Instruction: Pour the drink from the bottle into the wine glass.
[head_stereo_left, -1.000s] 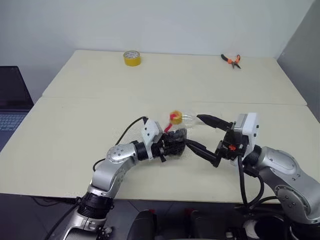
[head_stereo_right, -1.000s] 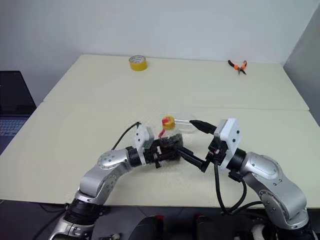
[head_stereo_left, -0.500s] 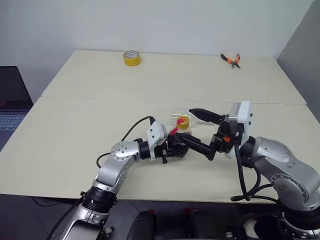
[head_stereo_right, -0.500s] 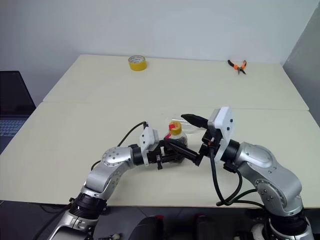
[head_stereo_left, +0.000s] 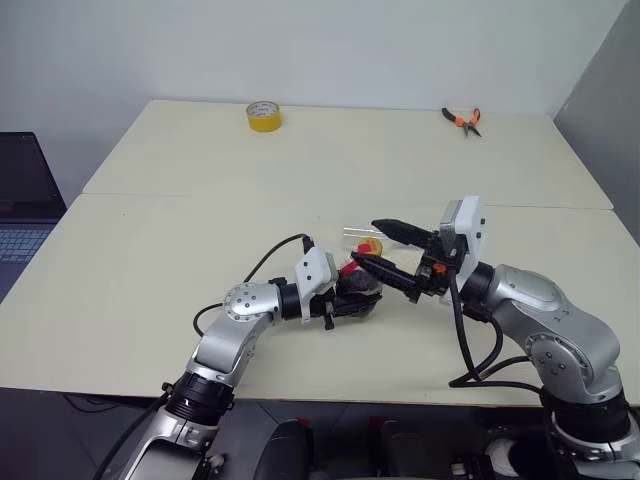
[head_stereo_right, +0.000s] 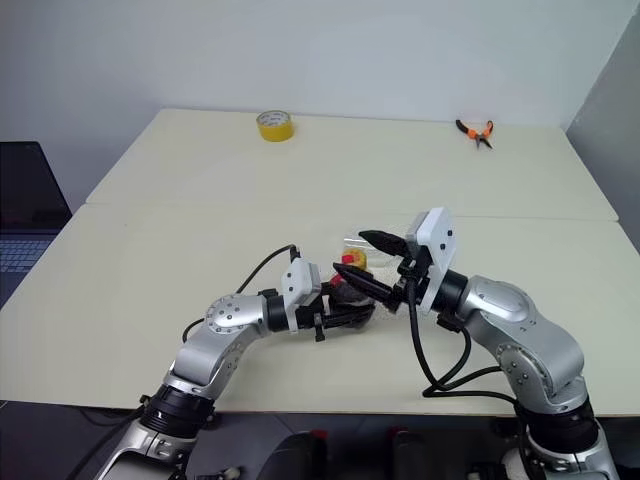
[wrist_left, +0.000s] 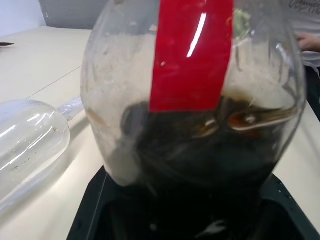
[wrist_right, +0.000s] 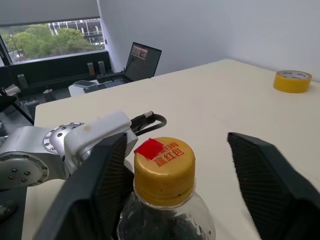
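Your left gripper clamps the upright bottle; its yellow cap sits between your right gripper's spread fingers (untouched).

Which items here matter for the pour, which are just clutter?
Job: bottle with the drink, yellow cap on, held by the left gripper; wine glass lying on its side; right gripper open around the cap.

Clutter: yellow tape roll, pliers, laptop.
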